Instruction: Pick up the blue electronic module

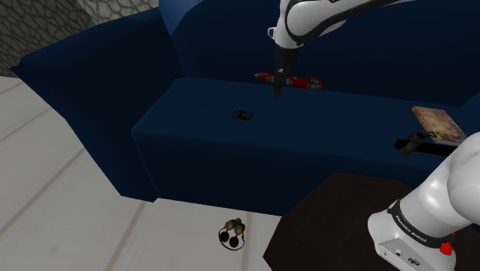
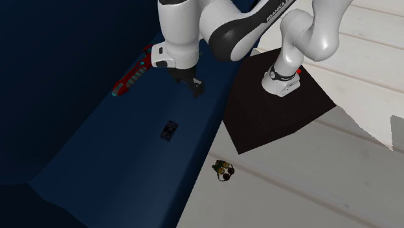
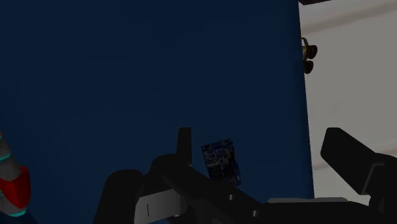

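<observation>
Though my spread fingers frame the blue module untouched in the wrist view, the second exterior view shows it lying on the sofa seat, apart from my gripper.

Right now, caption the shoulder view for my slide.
Black gripper hangs above a dark blue sofa seat, apart from the small blue module lying there.

Dark blue sofa on pale plank floor.

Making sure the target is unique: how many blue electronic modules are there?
1: the blue module lies mid-seat on the dark blue sofa. Others may be hidden behind the arm.
</observation>
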You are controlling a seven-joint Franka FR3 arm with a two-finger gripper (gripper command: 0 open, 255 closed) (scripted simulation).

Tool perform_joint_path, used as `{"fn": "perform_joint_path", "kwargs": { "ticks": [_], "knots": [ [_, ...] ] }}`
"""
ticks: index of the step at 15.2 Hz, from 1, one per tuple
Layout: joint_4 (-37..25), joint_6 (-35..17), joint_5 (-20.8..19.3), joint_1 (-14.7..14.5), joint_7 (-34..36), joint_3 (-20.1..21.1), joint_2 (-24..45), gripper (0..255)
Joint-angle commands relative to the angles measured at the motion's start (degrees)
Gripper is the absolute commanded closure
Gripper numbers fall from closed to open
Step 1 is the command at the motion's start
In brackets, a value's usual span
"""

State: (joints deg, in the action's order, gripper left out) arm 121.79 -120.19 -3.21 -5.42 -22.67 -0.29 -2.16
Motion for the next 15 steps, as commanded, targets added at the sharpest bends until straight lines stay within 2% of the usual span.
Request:
{"fn": "perform_joint_path", "kwargs": {
  "ticks": [1, 7, 13, 15],
  "knots": [
    [-3.0, -1.2, 0.0, -0.4, -1.2, 0.4, 4.5, 0],
    [-12.9, -3.4, -0.6, -1.5, -4.7, 1.6, 17.6, 0],
    [-25.0, -3.3, -1.8, -2.7, -7.8, 2.8, 30.6, 0],
    [-24.7, -4.5, -1.9, -2.7, -7.7, 2.8, 31.4, 0]
  ]
}}
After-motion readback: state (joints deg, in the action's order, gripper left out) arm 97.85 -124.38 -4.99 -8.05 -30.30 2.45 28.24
